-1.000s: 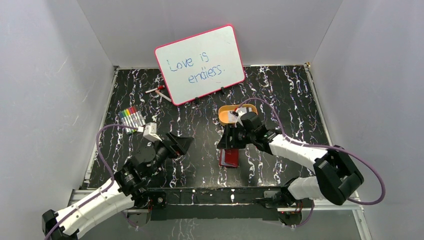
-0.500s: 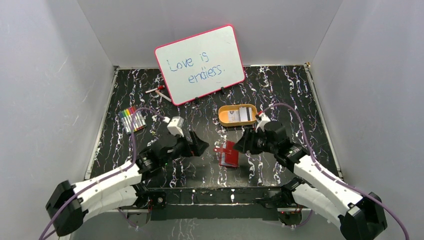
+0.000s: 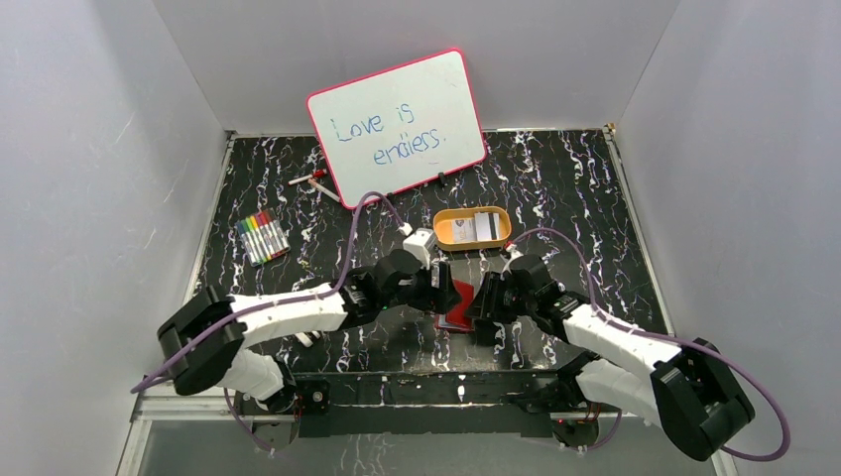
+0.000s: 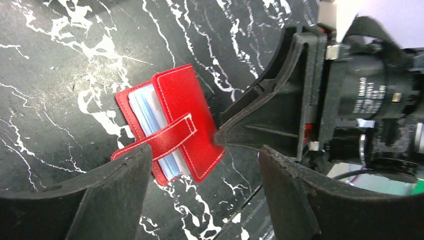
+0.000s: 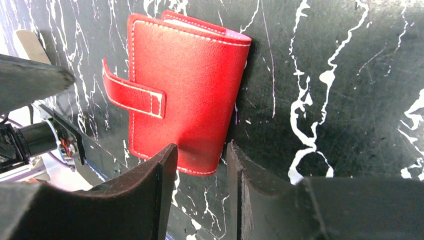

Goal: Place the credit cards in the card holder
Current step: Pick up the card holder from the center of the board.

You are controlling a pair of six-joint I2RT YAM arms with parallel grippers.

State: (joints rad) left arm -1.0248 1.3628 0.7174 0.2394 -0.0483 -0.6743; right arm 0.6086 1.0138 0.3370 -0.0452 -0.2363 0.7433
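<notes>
A dark-red card holder (image 3: 456,317) lies folded on the black marbled table (image 3: 595,198), its snap tab loose and pale blue pockets peeping out. The left gripper (image 4: 205,155) hovers at the holder's left side, jaws spread wide and empty. The right gripper (image 5: 200,155) meets the holder's right edge, fingers narrowly parted; whether it pinches the cover is unclear. The credit cards (image 3: 474,228) lie in an orange tray (image 3: 439,236) beyond the holder. Seemingly none is loaded yet, and opening the holder comes first.
</notes>
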